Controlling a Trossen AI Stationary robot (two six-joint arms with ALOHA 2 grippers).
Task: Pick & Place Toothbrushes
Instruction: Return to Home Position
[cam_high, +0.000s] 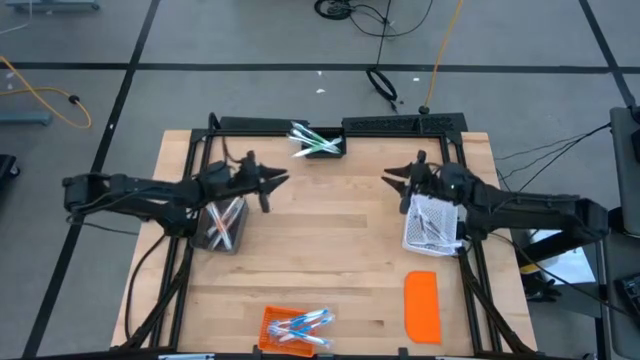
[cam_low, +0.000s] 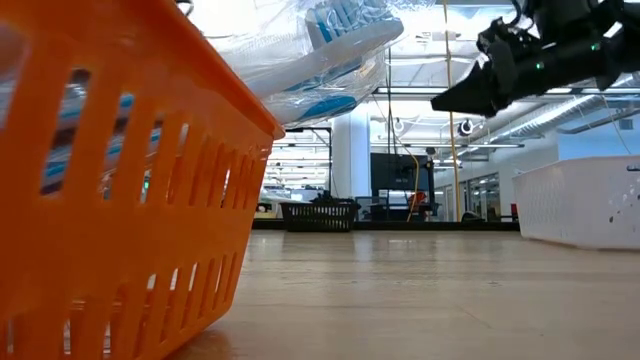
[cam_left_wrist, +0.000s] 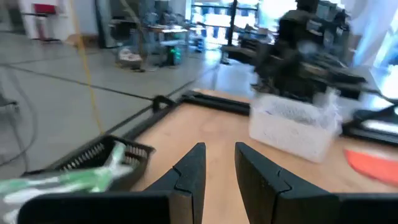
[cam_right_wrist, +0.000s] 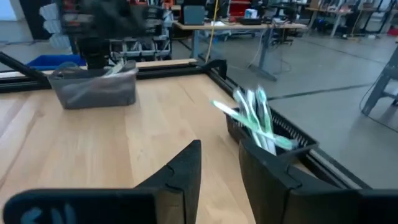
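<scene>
Toothbrushes lie in several bins. Green ones (cam_high: 312, 140) stick out of the black basket (cam_high: 322, 150) at the far edge, also seen as green toothbrushes (cam_right_wrist: 252, 118). Blue ones (cam_high: 300, 322) rest in the orange basket (cam_high: 272, 330) at the near edge. Pale ones (cam_high: 225, 220) sit in the grey bin (cam_high: 210, 238) under my left arm. My left gripper (cam_high: 283, 180) (cam_left_wrist: 217, 149) hovers open over the table's middle, left of centre. My right gripper (cam_high: 388, 176) (cam_right_wrist: 217, 146) (cam_low: 445, 100) hovers open opposite it, beside the white mesh basket (cam_high: 432, 225).
A flat orange lid (cam_high: 422, 305) lies near the right near corner. The white mesh basket (cam_low: 580, 200) stands at the right edge. Bare wood (cam_high: 330, 230) stretches between the two grippers. A black frame (cam_high: 400, 123) runs along the table's far and side edges.
</scene>
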